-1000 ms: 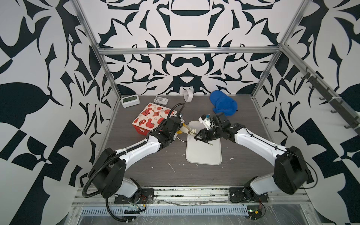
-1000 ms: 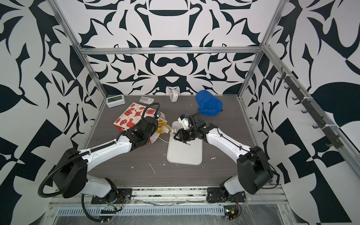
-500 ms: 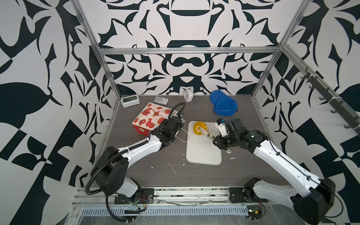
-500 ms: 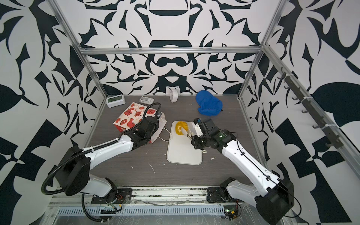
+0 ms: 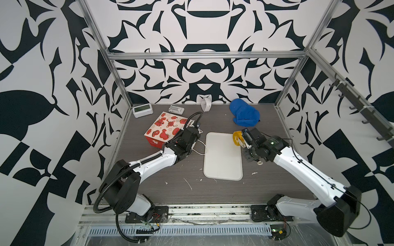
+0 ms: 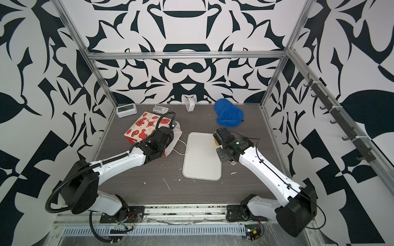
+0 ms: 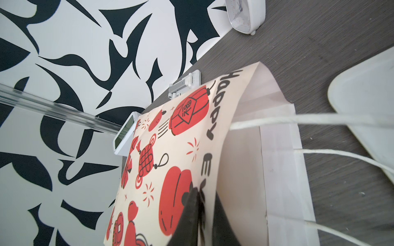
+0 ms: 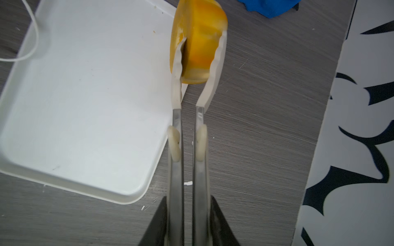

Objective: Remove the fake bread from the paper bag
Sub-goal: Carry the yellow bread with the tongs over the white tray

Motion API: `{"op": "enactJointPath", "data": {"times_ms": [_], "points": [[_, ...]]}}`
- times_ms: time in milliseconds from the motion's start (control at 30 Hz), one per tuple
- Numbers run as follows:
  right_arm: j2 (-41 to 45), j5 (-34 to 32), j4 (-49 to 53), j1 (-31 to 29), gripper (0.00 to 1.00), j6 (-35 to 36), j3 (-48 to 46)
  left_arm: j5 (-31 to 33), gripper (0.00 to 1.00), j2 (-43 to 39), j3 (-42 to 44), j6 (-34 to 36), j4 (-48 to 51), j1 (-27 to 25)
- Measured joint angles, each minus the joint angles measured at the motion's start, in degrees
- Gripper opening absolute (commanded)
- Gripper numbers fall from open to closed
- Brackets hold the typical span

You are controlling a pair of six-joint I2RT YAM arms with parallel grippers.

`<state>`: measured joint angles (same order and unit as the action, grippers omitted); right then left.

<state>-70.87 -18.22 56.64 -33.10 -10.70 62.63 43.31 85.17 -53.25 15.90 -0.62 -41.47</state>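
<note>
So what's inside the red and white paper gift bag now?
The red and white paper gift bag shows only pale inner paper at its mouth. Deeper inside is hidden by its printed wall, and in both top views the left arm covers most of the opening.

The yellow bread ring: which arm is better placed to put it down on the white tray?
Right. The right pincer grips tongs that clamp the yellow bread ring right at the white tray's edge. The left pincer is shut on the paper bag's rim, so it is occupied.
</note>
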Motion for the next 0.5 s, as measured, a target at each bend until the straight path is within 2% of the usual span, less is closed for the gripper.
{"op": "enactJointPath", "data": {"times_ms": [500], "points": [[-12.15,-15.02,-1.55,-9.07,0.01,1.86,2.86,-0.26,0.13,0.00,0.39,-0.04,-1.05,0.37]]}}
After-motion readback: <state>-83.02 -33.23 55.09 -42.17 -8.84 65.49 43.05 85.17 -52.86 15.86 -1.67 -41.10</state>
